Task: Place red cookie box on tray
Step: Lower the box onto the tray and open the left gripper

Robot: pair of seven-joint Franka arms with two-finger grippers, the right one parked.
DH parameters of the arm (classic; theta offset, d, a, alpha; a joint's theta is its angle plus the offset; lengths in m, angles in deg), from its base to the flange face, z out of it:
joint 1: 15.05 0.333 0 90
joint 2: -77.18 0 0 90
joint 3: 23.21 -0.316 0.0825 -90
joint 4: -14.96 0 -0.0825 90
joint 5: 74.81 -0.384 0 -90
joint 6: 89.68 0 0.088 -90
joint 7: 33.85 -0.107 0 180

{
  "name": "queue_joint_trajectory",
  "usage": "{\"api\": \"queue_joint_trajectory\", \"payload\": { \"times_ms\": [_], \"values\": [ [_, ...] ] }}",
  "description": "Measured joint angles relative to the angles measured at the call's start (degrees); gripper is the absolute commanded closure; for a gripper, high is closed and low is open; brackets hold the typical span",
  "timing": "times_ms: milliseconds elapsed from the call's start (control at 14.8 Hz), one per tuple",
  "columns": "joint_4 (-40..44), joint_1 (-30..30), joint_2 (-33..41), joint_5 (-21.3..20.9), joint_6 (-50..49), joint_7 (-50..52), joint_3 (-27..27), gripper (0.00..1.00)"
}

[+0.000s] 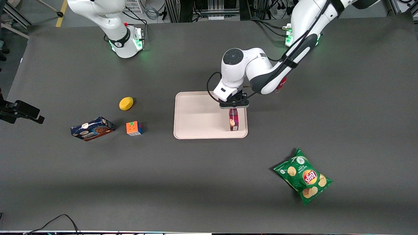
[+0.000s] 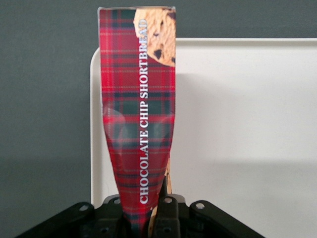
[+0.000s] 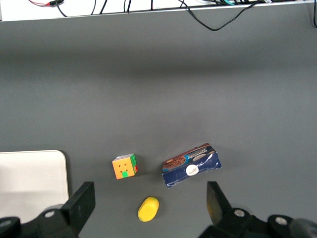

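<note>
The red cookie box (image 1: 233, 119), a long slim carton in glossy dark-red tartan, was held roughly level above the tray (image 1: 196, 117) near the rim at the working arm's end. The hand (image 1: 233, 105) was directly above it, clamped on its far end. The tray was a flat, smooth, pale pinkish-beige rectangle with rounded corners and a low rim, lying on the matte dark-grey surface (image 1: 209, 182).

Only the wrist view on the working arm showed the grip closely: the black fingers (image 2: 167, 214) pinched the red cookie box (image 2: 138, 114) so that the cardboard buckled inward, and white lettering and a pictured cookie ran along its side.

The front view alone showed a crinkled green chip bag (image 1: 303, 176) nearer the camera. Toward the parked arm's end lay a rounded yellow lemon (image 1: 126, 103), a colourful puzzle cube (image 1: 134, 128) and a shorter blue cookie box (image 1: 92, 128).
</note>
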Motion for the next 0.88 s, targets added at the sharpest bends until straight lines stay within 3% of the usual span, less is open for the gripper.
{"api": "queue_joint_trajectory", "payload": {
  "times_ms": [472, 539, 607, 674, 742, 876],
  "values": [
    [0.0, 0.0, -4.3, -7.7, 2.0, 2.1, -1.2, 1.0],
    [0.1, 0.0, -4.8, -8.5, 2.1, 2.8, -1.4, 0.91],
    [0.2, 0.0, -5.3, -8.8, 2.1, 3.1, -1.5, 0.75],
    [0.3, 0.0, -5.4, -8.9, 2.1, 3.3, -1.5, 0.3],
    [0.4, 0.0, -5.4, -8.9, 2.3, 3.3, -1.5, 0.0],
    [0.5, 0.0, -5.6, -8.9, 3.0, 3.5, -1.5, 0.0]
  ]
}}
